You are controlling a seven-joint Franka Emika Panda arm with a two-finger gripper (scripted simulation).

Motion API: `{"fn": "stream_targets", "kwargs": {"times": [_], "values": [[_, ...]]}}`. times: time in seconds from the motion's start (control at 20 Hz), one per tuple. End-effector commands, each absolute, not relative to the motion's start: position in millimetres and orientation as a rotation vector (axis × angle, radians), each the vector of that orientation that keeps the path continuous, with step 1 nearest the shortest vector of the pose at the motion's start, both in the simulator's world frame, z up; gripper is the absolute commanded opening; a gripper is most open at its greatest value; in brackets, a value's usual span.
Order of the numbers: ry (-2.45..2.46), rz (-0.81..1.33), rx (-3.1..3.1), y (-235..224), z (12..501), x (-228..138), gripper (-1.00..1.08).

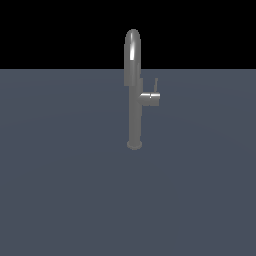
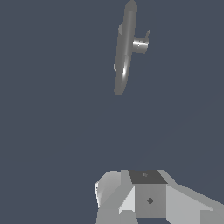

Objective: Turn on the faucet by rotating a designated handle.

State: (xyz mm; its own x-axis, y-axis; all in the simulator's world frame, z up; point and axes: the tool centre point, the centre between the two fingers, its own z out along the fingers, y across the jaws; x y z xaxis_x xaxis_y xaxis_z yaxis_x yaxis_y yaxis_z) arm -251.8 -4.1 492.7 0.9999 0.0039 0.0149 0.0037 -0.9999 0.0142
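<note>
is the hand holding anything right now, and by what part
Nothing is held. The hand is far from the faucet, and its handle is untouched.

Open floor [image 1: 65,200] lies on every side of the faucet [image 1: 133,100], nothing near it. Its handle [image 1: 150,99] juts toward the exterior view's right, the only projection beside the column, with free room around and above it.

Dim, flat, even rendering throughout, sharp edge to edge, free of blur or distortion. Black backdrop above a matte slate-blue ground plane [image 1: 60,190] with no cast shadows. Brightness: a glint on the handle's barrel and a soft glossy highlight along the arch of the tall grey metal gooseneck faucet [image 1: 133,90], repeated as a pale streak in the wrist view [image 2: 124,52].
</note>
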Motion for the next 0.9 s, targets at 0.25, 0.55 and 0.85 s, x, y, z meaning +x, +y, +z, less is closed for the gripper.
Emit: {"fn": "stream_targets", "kwargs": {"times": [0.25, 0.55, 0.85], "values": [[-0.009, 0.010, 3.136, -3.7, 492.8, -248.6, -1.00], [-0.066, -0.040, 3.171, -2.5, 493.0, -236.1, -1.00], [-0.173, -0.135, 3.228, -1.4, 492.5, -213.4, -1.00]]}}
